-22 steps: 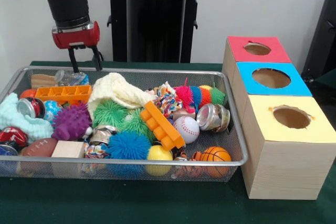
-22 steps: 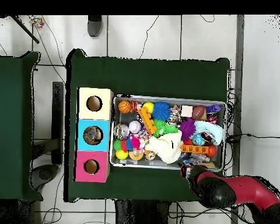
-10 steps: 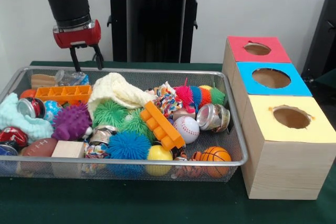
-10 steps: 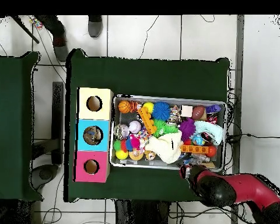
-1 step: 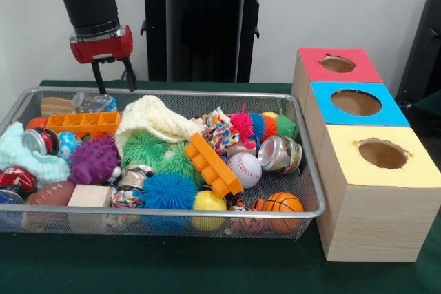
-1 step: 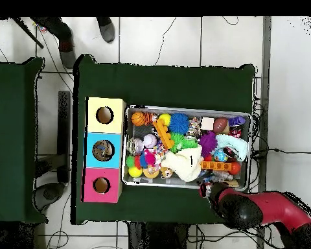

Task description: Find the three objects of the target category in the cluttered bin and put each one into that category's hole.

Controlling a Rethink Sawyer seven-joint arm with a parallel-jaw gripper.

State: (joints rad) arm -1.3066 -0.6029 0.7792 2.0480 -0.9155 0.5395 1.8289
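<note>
Bin [image 5: 303, 170] crammed with toys on green bench [image 5: 172, 266], below and nearer than the fingers [image 5: 98, 77]. Basketball [image 5: 282, 203] and yellow ball lie nearest, well apart from them. Fingers spread, empty, above the far rim. Looks like the search step; next, descend on one target, then carry it to a box hole [image 5: 382, 153].

Light is bright, even and diffuse in both views, with no single source showing; the pale wall [image 5: 344, 5] behind is evenly lit and free of glare. Shadows are soft and short; a dim band lies on the green tablecloth [image 5: 172, 266] under the near wall of the wire bin [image 5: 303, 163], and the holes in the wooden boxes [image 5: 375, 204] are dark inside; small highlights glint on the metal cans [image 5: 279, 153]. The front view is mildly soft overall, with straight edges undistorted.
</note>
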